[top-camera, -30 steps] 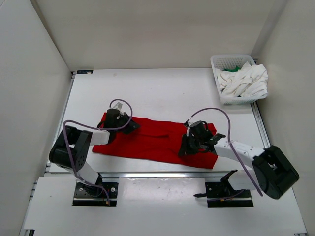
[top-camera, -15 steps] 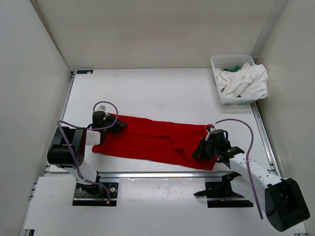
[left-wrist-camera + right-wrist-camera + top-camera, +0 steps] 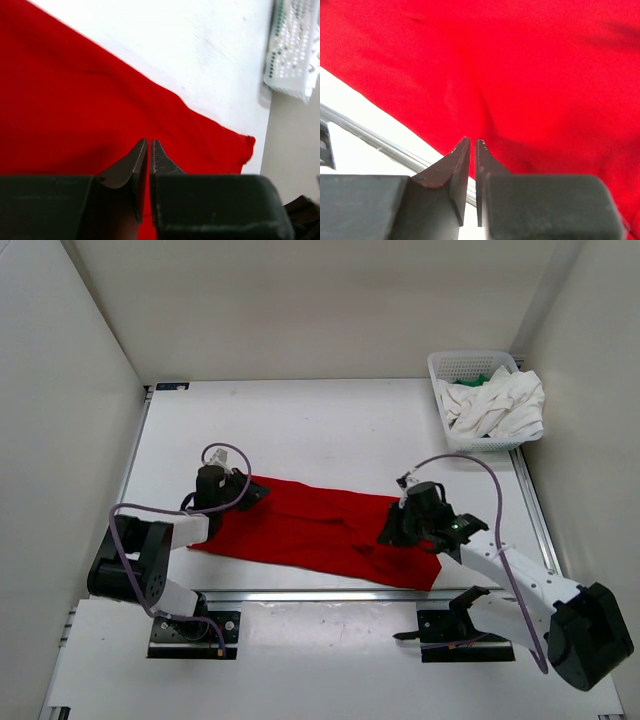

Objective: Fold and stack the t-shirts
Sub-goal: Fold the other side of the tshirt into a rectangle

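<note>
red t-shirt (image 3: 320, 530) lies as a long flat band near the table (image 3: 330, 430) front, not yet a neat rectangle. my left claw (image 3: 149, 145) and right claw (image 3: 472, 142) sit at its ends, both narrow; can't tell if cloth is nipped. white t-shirt (image 3: 500, 405) and green t-shirt (image 3: 480, 380) wait in the basket (image 3: 445, 365). nothing stacked; early days, i judge.

Robot lab cell: white walls (image 3: 70, 390), rail-edged table (image 3: 330, 425), bolted arm bases (image 3: 195, 633)

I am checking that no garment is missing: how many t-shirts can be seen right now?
3. The red t-shirt lies spread on the table; the white t-shirt and a bit of the green t-shirt sit in the basket. More may be hidden there.
</note>
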You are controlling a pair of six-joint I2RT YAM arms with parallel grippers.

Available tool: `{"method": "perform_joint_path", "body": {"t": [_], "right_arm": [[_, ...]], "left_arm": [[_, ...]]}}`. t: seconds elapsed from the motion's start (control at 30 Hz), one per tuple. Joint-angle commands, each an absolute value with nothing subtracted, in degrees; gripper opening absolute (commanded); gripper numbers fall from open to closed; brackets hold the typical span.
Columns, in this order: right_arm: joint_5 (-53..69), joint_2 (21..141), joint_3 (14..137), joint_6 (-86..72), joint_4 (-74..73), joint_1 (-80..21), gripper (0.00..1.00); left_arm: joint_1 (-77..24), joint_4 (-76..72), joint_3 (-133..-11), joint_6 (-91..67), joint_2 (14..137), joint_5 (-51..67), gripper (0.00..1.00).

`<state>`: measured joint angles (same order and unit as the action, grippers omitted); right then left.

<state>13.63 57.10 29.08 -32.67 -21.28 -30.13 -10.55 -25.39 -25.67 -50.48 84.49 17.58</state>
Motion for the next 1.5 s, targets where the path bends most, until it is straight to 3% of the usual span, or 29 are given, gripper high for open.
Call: {"method": "perform_joint_path", "body": {"t": [0.0, 0.2, 0.37, 0.5, 0.6, 0.7, 0.9, 1.47], "right_arm": [[5.0, 61.4, 36.3, -28.1, -22.8, -39.0, 0.09], [9.1, 71.4, 39.6, -25.0, -18.6, -44.8, 0.05], [6.7, 77.6, 41.0, -22.6, -17.2, -43.1, 0.17], [4.6, 81.2, 44.2, -21.6, -17.5, -43.9, 0.21], [5.3, 82.4, 45.6, -21.9, -18.4, -44.1, 0.19], [7.1, 82.4, 47.8, -22.5, -22.3, -45.0, 0.11], [15.9, 77.3, 46.5, -24.8, -21.1, -44.0, 0.20], [9.2, 86.6, 46.8, -20.2, -18.2, -42.1, 0.16]], "left_arm": [[-12.8, -23.9, -25.3, -48.4, 79.9, 16.0, 0.18], [-15.8, -23.4, -23.3, -48.1, 75.7, 15.0, 0.18], [-16.5, -23.6, -21.8, -47.7, 74.6, 16.2, 0.18], [-17.8, -23.0, -20.5, -47.3, 73.7, 15.4, 0.18], [-18.2, -24.1, -19.6, -47.4, 74.3, 16.0, 0.18], [-17.7, -24.4, -19.1, -47.6, 74.1, 17.2, 0.18], [-17.3, -23.8, -19.6, -47.5, 72.5, 17.8, 0.19], [-16.6, -24.4, -18.4, -47.6, 72.7, 18.1, 0.18]]}}
